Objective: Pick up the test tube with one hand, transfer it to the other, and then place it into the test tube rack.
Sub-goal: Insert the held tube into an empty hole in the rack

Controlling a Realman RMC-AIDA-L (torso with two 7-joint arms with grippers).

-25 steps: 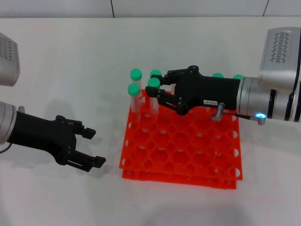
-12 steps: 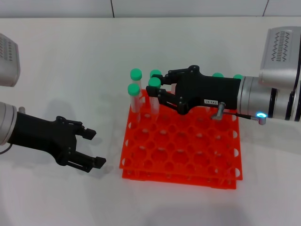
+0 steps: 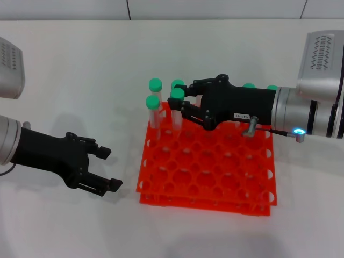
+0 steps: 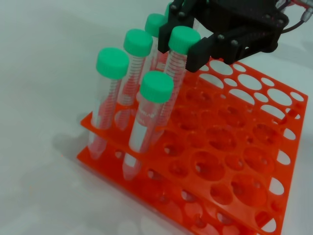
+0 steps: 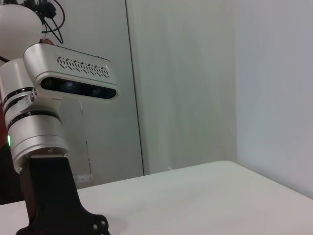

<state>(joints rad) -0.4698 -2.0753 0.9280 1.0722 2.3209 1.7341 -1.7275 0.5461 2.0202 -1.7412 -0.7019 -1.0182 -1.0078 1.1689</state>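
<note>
The orange-red test tube rack lies mid-table, also close up in the left wrist view. A green-capped test tube stands slightly tilted in a hole near the rack's far left corner. My right gripper, the one with the white label, is shut on it just under the cap. The left wrist view shows the same grip, black fingers beside the cap of the test tube. My left gripper hovers open and empty over the table, left of the rack.
Several other green-capped tubes stand in the rack: four around the held one, and two at the far right behind the right wrist. The right wrist view shows the left arm, a wall and the white table top.
</note>
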